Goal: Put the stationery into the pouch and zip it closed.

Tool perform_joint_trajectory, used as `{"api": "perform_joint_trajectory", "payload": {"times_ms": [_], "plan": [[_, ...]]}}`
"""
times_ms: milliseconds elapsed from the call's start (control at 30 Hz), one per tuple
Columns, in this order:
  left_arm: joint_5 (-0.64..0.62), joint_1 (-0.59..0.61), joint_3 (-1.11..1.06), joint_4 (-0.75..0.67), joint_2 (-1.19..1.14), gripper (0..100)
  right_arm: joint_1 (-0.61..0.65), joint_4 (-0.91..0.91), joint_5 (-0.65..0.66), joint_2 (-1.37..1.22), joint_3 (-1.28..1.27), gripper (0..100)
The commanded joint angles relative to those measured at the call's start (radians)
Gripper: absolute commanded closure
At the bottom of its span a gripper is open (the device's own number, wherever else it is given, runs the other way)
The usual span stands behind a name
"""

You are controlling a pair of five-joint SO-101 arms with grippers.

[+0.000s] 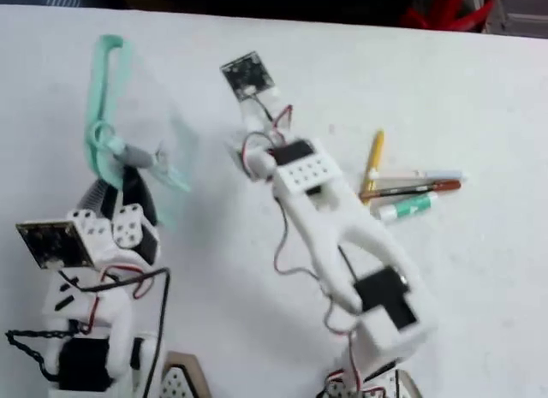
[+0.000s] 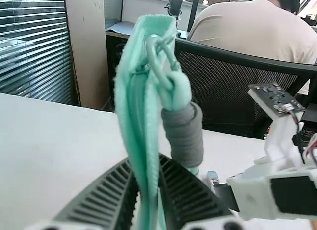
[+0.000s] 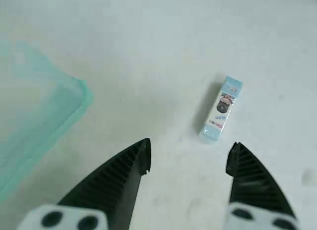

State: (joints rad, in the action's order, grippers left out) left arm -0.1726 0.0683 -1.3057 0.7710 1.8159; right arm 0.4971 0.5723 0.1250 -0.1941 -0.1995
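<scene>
A clear pouch with mint-green edging (image 1: 110,107) is held up on edge at the table's left, and my left gripper (image 1: 128,161) is shut on its green rim. In the left wrist view the rim (image 2: 138,91) stands between the black fingers (image 2: 190,193), with a grey zipper pull (image 2: 183,133) beside it. My right gripper (image 3: 189,153) hangs open above the table, with a small blue-and-white eraser (image 3: 221,116) just beyond its fingertips and a corner of the pouch (image 3: 44,116) off to one side. Several pens and markers (image 1: 411,189) lie at the right, among them a yellow pen (image 1: 374,158).
My right arm (image 1: 308,175) stretches across the middle of the table between the pouch and the pens. The left arm's base (image 1: 86,329) stands at the front left. Bare white tabletop (image 1: 479,98) lies behind the pens.
</scene>
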Motion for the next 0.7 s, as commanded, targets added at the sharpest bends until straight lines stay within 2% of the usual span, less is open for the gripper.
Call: {"api": "perform_joint_trajectory", "payload": {"times_ms": [0,233,667], "plan": [[-0.011,0.005,0.006,-0.032,0.008,98,-0.004,-0.019,0.0,-0.108,0.15,75.1],[-0.006,-0.051,0.006,-0.003,0.008,98,-0.01,-0.019,0.002,-0.291,0.272,75.1],[-0.005,-0.067,0.006,0.009,0.008,98,-0.081,-0.012,-0.005,-0.156,0.161,75.1]]}}
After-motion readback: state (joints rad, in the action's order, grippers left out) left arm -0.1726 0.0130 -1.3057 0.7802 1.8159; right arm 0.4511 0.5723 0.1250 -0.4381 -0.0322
